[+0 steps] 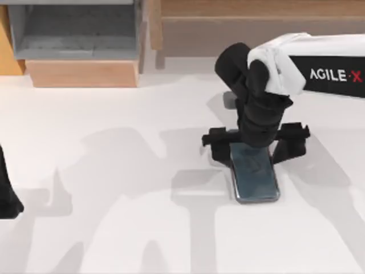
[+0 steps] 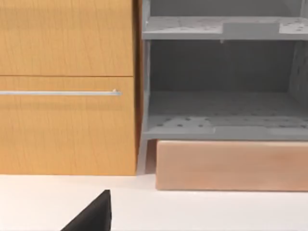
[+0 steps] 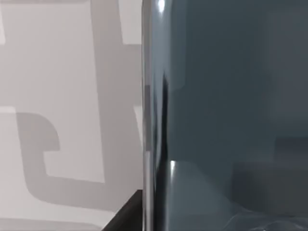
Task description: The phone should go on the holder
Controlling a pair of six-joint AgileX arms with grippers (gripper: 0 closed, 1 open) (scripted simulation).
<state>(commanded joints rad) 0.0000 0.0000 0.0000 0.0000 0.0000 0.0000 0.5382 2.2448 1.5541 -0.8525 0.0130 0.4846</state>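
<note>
Right tool (image 1: 259, 149) is low over the phone's (image 1: 255, 174) far end, and it has the phone in its grip. Phone is held up off the surface (image 1: 114, 171), black gripper fingers flanking it. Left arm (image 1: 7, 197) sits at the left edge.

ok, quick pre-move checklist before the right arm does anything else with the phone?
1. Right gripper over the phone: ok.
2. Grip on the phone: ok, the fingers have it by its far end.
3. Phone against the black gripper fingers: ok, its far end sits between the two fingers.
4. Phone fully seated on the holder: no, the gripper holds it up.
5. Left arm parked at the table's left edge: ok.
6. Table around the phone: ok.
</note>
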